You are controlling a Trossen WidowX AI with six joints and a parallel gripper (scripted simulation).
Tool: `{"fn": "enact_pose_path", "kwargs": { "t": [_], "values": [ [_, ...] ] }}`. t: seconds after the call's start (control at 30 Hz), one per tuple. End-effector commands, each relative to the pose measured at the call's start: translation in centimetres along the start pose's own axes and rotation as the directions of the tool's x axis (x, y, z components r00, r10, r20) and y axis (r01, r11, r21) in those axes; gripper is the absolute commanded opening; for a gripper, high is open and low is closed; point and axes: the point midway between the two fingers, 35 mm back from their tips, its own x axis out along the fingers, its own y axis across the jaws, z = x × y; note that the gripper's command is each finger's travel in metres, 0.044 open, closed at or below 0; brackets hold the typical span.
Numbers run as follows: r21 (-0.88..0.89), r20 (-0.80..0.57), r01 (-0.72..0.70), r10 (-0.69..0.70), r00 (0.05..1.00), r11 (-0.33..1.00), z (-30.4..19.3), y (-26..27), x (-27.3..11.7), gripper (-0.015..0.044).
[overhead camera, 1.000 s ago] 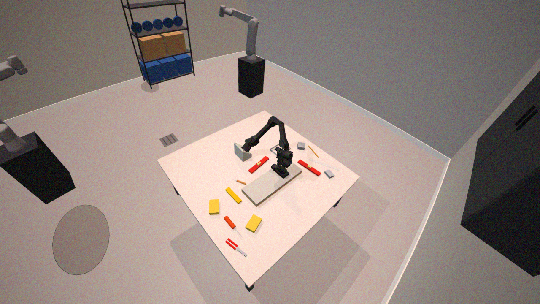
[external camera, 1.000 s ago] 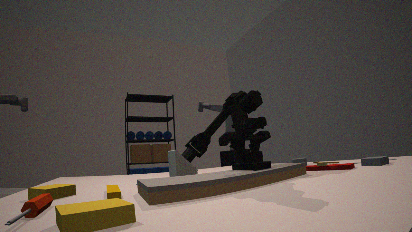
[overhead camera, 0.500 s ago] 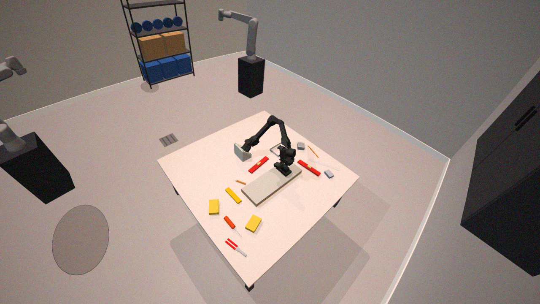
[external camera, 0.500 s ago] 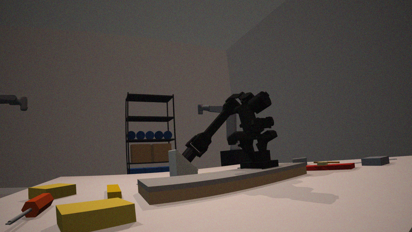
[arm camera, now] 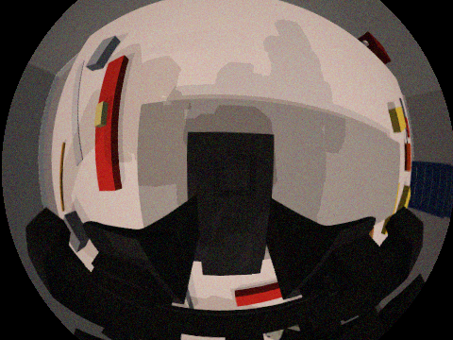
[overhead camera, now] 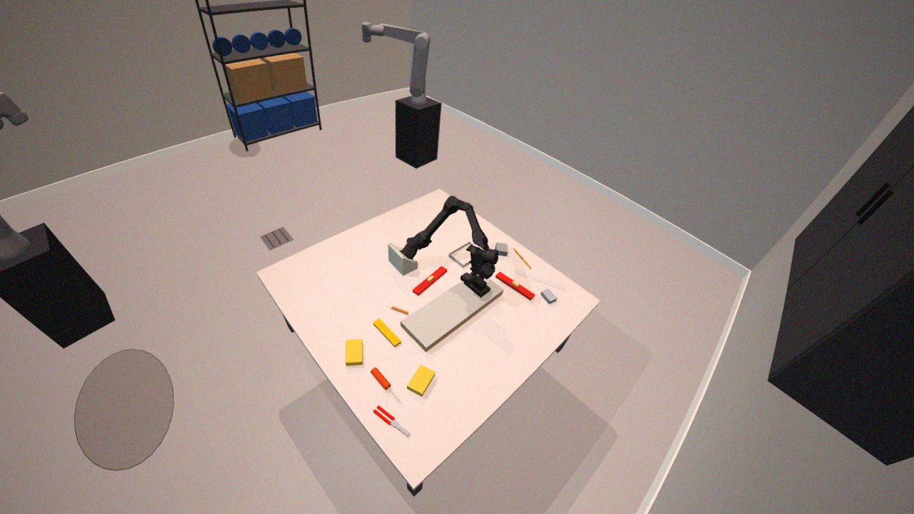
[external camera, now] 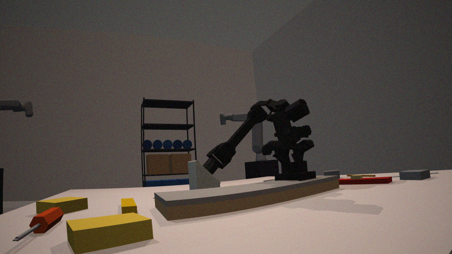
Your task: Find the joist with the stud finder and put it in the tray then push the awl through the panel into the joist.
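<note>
My gripper [overhead camera: 476, 279] [external camera: 293, 161] [arm camera: 230, 197] is shut on the stud finder [overhead camera: 475, 287] [external camera: 295, 175] [arm camera: 230, 161], a black block with a dark top; no lit mark shows on it. The stud finder sits flat on, or just over, the grey floor panel [overhead camera: 440, 316] [external camera: 221, 198] [arm camera: 356, 165], near the panel's far right end in the top view. No hole shows in the visible panel. The awl [overhead camera: 400, 310], with an orange handle and thin tip, lies on the table beside the panel's left side. The tray [overhead camera: 455, 261] is a thin grey outline behind the arm, partly hidden by it.
Red levels [overhead camera: 429, 280] [overhead camera: 515, 285] flank the panel's far end. Small grey blocks [overhead camera: 501, 249] [overhead camera: 548, 295] and a pencil [overhead camera: 522, 258] lie beyond. Yellow blocks [overhead camera: 353, 352] [overhead camera: 420, 379], a yellow bar [overhead camera: 386, 332], a screwdriver [overhead camera: 380, 378] and pliers [overhead camera: 383, 416] lie toward the near corner.
</note>
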Motion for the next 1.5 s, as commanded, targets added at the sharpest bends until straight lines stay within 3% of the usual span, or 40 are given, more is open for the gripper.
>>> {"fn": "enact_pose_path", "kwargs": {
  "t": [0.0, 0.8, 1.47],
  "values": [
    [-0.003, -0.001, -0.002, 0.002, 1.000, 1.000, 0.0, 1.2, 0.0, 0.0000],
    [-0.003, -0.001, -0.004, 0.004, 1.000, 1.000, 0.0, 3.6, 0.0, 0.0000],
    [-0.003, -0.001, -0.001, 0.001, 1.000, 1.000, 0.0, -0.8, 0.0, 0.0000]
  ]
}}
